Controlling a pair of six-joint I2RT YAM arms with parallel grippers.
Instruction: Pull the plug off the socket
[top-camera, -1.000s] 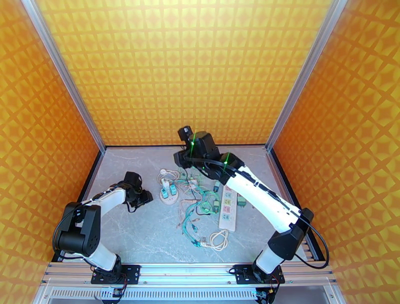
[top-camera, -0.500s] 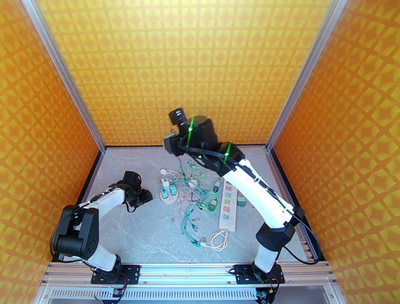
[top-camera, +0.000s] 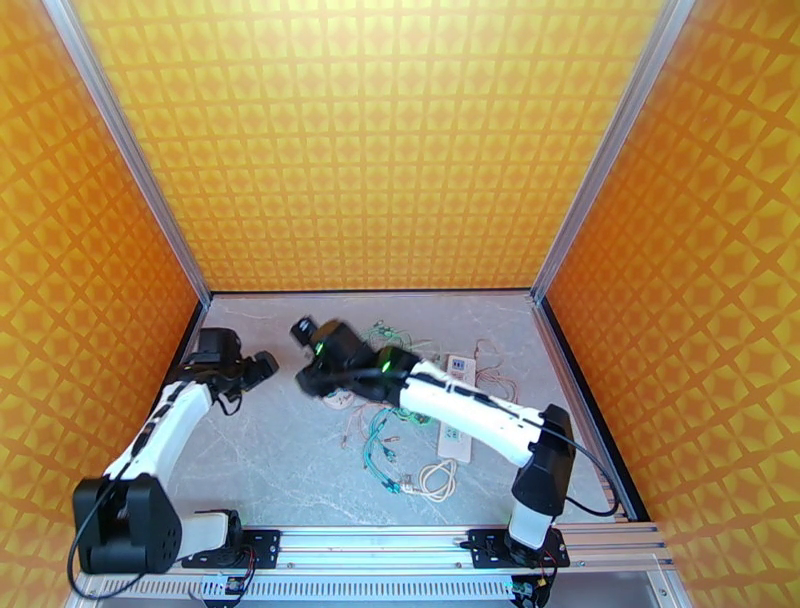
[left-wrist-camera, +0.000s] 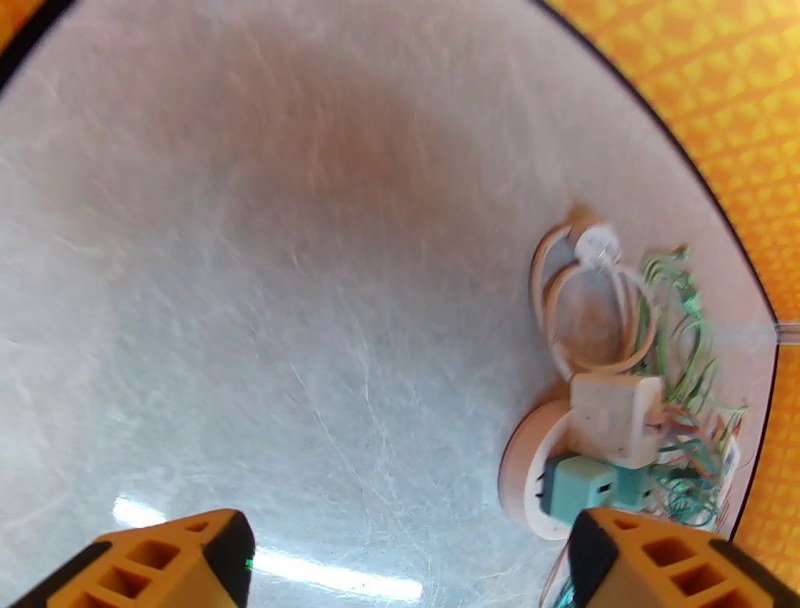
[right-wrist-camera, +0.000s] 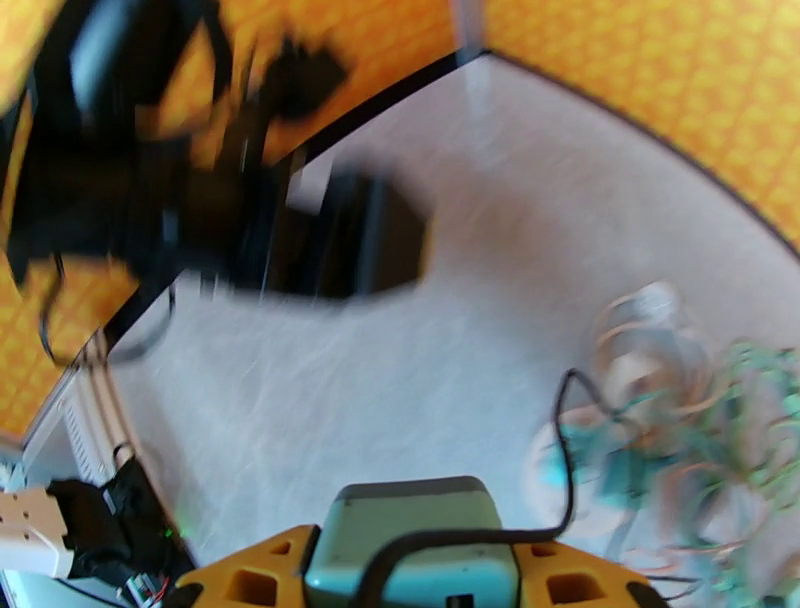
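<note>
Right gripper (right-wrist-camera: 410, 580): mine, clamped on the plug (right-wrist-camera: 400, 525), with an orange finger (right-wrist-camera: 255, 575) pressed to each flank.
Plug look: a grey-green block with rounded corners and a plain, smooth top. Its prongs are hidden from my wrist camera.
Cord (right-wrist-camera: 562, 440): black. It leaves the plug's near face, arcs up to the right and drops back down.
Plug place: in my right grip, held over bare table (right-wrist-camera: 400, 330), near the round socket (left-wrist-camera: 520, 470) but apart from it.
Round socket: a pale disc lying flat, with a white adapter (left-wrist-camera: 615, 415) and a teal block (left-wrist-camera: 580, 487) side by side on it. My right wrist view is smeared, so I cannot make out finer detail there.
Left gripper (left-wrist-camera: 400, 530): mine, spread wide and holding nothing, with grey table between its orange tips. From above it hangs near the left wall, well apart from the wires (top-camera: 385, 440).
Wires: a green tangle on the table, right of the round socket.
Strip (top-camera: 452, 440): white, lying just right of the tangle, partly under my right arm.
Coil (top-camera: 435, 480): a white cable loop near the front edge, below the strip.
</note>
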